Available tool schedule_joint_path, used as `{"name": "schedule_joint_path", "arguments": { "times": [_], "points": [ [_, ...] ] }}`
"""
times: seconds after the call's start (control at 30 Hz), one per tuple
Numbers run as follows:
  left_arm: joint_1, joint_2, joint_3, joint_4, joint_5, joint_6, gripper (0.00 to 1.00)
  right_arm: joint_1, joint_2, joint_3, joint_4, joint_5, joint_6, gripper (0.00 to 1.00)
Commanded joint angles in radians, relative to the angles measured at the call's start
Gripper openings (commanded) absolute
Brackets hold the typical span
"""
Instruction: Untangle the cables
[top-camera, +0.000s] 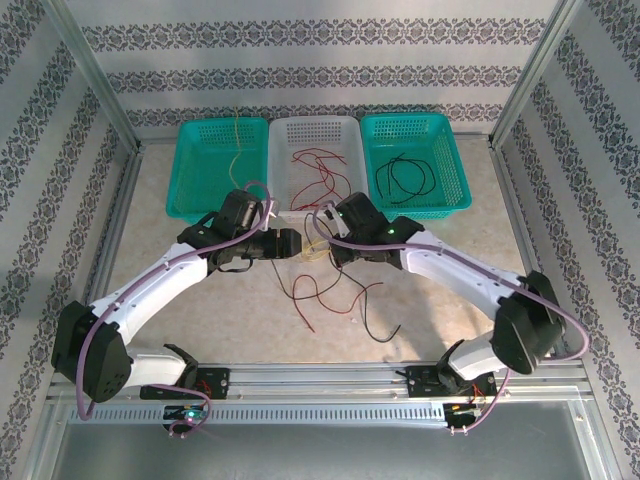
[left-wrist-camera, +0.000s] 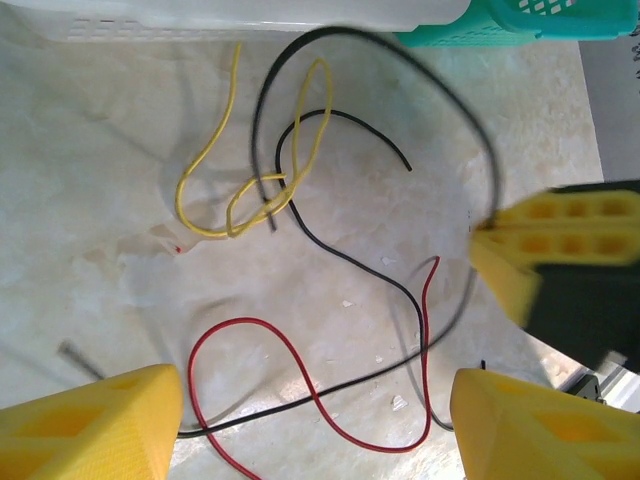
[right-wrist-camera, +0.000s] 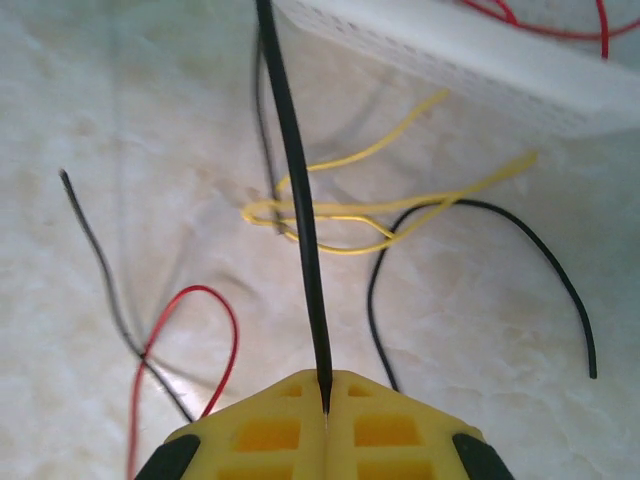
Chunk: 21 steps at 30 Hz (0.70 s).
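Because the right fingers (right-wrist-camera: 342, 396) are clamping together on a black cable (right-wrist-camera: 295, 190) that is hanging with its free end loose above the yellow cable (right-wrist-camera: 480, 181), lifting it is probably not risking dragging the whole knot along. The left fingers (top-camera: 288, 243) are standing apart above the desk (top-camera: 450, 310), pinning nothing. Nearest, a red cable (left-wrist-camera: 245, 321) is curling loosely across another black strand. Farther off, the yellow one is lying doubled. Beyond, sorted strands are resting in three baskets (top-camera: 312, 120).

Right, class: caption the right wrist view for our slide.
Right gripper, jaws shut on a black cable, yellow cable lying beyond.
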<state>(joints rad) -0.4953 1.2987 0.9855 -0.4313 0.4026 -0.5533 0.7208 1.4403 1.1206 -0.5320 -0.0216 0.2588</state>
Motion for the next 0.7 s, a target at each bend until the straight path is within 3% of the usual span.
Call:
{"name": "schedule_joint_path", "arguments": {
  "times": [0.0,0.4,0.57,0.67],
  "points": [
    [0.008,0.007,-0.013,0.041,0.020,-0.011,0.71,0.008,-0.064,0.053,-0.062,0.005,0.011,0.00],
    [0.008,0.003,-0.045,0.081,0.045,-0.030,0.70,0.005,-0.189,0.224,-0.103,0.061,0.029,0.00],
    [-0.036,-0.071,-0.105,0.333,0.150,-0.089,0.72,0.003,-0.217,0.237,-0.084,0.056,0.095,0.00],
    [-0.084,-0.098,-0.107,0.434,0.144,-0.075,0.76,-0.005,-0.260,0.232,-0.044,0.032,0.154,0.00]
  ]
}}
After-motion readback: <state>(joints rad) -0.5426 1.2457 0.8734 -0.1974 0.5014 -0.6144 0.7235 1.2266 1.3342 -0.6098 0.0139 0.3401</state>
